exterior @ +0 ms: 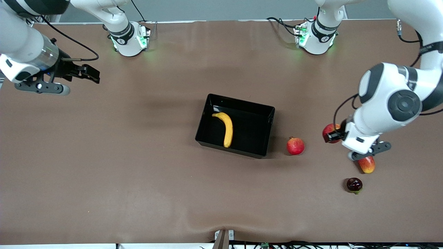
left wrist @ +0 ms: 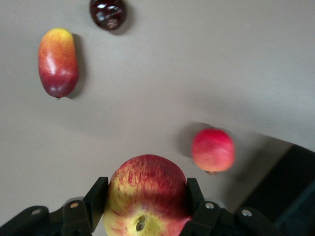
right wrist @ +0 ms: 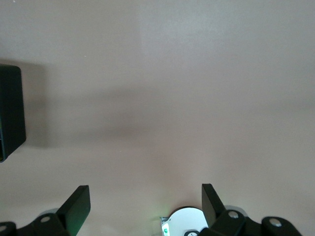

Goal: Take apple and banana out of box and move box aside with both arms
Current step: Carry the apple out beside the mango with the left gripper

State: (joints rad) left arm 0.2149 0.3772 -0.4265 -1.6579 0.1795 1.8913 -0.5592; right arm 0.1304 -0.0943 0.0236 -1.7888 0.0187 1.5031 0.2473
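The black box (exterior: 270, 119) sits mid-table with the yellow banana (exterior: 226, 128) lying inside it. My left gripper (exterior: 333, 135) is shut on the red apple (exterior: 328, 130) with yellowish patches, over the table toward the left arm's end from the box. In the left wrist view the apple (left wrist: 145, 196) sits between both fingers (left wrist: 96, 196), stem dimple toward the camera. My right gripper (exterior: 91, 74) is open and empty, held in the air over bare table at the right arm's end. It also shows in the right wrist view (right wrist: 146, 201), with a box corner (right wrist: 10, 113) at the edge.
A round red fruit (exterior: 295, 146) lies beside the box toward the left arm's end. A red-yellow oval fruit (exterior: 367, 164) and a dark red fruit (exterior: 354, 184) lie nearer the front camera, under the left arm. The arm bases (exterior: 129, 38) stand at the table's top edge.
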